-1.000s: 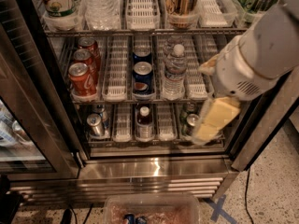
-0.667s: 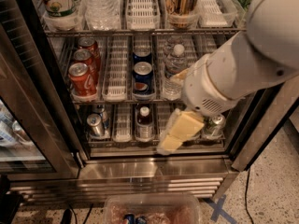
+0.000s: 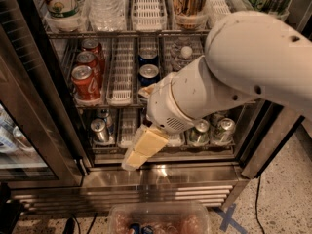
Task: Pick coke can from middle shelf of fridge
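Three red coke cans (image 3: 86, 82) stand in a row in the left lane of the middle shelf (image 3: 122, 77), a wire tier with white slotted trays, inside the open fridge (image 3: 146, 179). My gripper (image 3: 144, 149) hangs below and to the right of them, in front of the bottom tier near the steel sill, and holds nothing. My white arm (image 3: 229, 72) crosses the fridge from the upper right and hides the right part of the middle shelf.
Two blue Pepsi cans (image 3: 148, 74) stand in the centre lane, with a water bottle (image 3: 185, 52) beside them. The bottom tier holds silver-topped cans (image 3: 100, 129) and green cans (image 3: 224, 128). Tall drinks stand in some lanes of the top tier. The glass door (image 3: 34, 106) is open at left. A clear bin (image 3: 161, 221) sits on the floor.
My arm has swung left and downward across the fridge front. The gripper moved from the right side to the lower centre. The cans have not moved.
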Action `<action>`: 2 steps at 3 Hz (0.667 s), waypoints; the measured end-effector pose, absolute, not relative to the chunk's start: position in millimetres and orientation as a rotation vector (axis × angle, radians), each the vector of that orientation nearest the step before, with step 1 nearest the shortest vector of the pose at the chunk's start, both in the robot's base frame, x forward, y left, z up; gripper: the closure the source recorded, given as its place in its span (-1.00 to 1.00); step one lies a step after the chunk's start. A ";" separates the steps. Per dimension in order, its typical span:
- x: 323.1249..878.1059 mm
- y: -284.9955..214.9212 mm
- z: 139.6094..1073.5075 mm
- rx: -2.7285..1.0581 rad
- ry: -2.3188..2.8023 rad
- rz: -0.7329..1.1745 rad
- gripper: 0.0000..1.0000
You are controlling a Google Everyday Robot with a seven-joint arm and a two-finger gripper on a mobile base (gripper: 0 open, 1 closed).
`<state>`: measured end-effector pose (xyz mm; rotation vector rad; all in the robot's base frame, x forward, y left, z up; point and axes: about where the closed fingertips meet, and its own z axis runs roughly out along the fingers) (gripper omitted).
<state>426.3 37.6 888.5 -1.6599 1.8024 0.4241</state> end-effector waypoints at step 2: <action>427.0 49.9 880.1 -1.619 1.781 0.433 -1.00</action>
